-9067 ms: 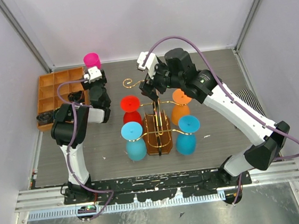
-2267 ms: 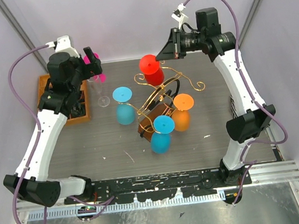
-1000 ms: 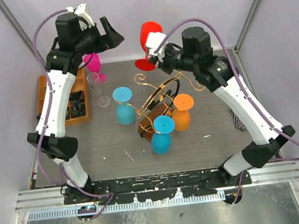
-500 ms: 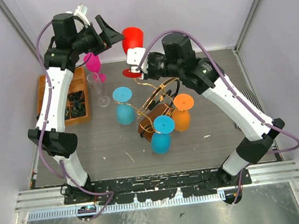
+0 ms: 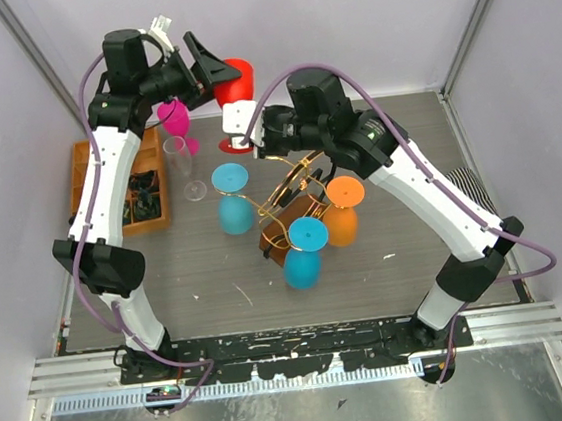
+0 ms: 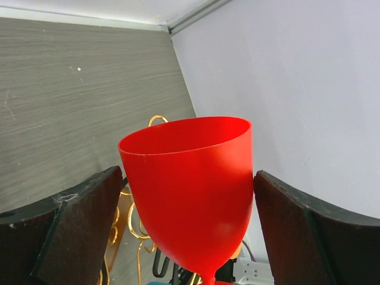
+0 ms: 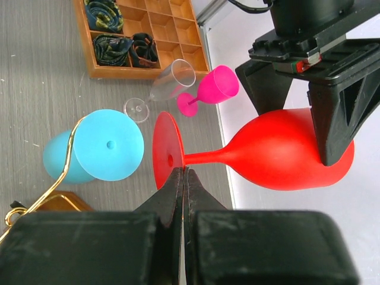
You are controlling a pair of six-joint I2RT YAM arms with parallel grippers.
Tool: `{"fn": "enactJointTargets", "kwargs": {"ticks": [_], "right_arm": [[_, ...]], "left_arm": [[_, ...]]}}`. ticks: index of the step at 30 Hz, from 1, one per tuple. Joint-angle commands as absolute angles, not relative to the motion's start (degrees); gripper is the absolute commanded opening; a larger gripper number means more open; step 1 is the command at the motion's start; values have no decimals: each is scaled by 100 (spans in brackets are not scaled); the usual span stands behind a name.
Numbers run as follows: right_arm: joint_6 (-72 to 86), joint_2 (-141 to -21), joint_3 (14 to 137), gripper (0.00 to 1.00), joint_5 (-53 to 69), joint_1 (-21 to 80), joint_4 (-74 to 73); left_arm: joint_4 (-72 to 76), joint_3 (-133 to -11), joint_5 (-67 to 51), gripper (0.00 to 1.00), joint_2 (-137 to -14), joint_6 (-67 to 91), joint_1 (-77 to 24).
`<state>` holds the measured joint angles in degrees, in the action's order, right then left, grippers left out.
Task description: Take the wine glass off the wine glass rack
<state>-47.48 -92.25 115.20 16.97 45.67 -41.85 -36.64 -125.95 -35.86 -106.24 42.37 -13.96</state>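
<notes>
A red wine glass [image 5: 235, 79] hangs in the air near the back wall, lying sideways, clear of the wine glass rack [image 5: 300, 175], a gold wire stand on a brown base. My right gripper [image 7: 184, 170] is shut on the glass's foot [image 7: 165, 151], right beside the stem. My left gripper [image 6: 187, 175] is open and straddles the red bowl [image 6: 193, 202], one dark finger [image 6: 77, 228] on each side. In the top view the left gripper [image 5: 219, 74] is high at the back left and the right gripper [image 5: 251, 133] is just below it.
Two blue glasses [image 5: 231, 198] [image 5: 305, 250] and an orange glass [image 5: 342, 209] hang upside down on the tilted rack. A pink glass [image 5: 174, 115] and a clear flute [image 5: 184, 166] stand by the orange compartment tray [image 5: 117, 147] at the left. The back wall is close behind both grippers.
My right gripper has carried the red glass left and turned it. The bowl now sits between the open fingers of my left gripper, which has moved up.
</notes>
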Motion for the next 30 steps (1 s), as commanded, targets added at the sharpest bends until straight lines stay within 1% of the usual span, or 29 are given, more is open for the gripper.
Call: {"fn": "enactJointTargets", "kwargs": {"ticks": [1, 9, 22, 30], "right_arm": [[-4916, -9202, 11844, 0, 1646, 4655, -4012], [-4940, -9186, 11848, 0, 1701, 4724, -4140], [-4979, -9139, 11806, 0, 1804, 4720, -4160], [-4952, -9192, 11823, 0, 1871, 4722, -4079]], "left_arm": [[-3517, -12523, -4052, 98, -10394, 4246, -1344], [-3637, -12455, -4352, 98, -10400, 4092, -1216], [-3137, -12314, -4731, 98, -10449, 4261, -1180], [-3601, -12397, -4773, 98, -10537, 4053, -1193]]}}
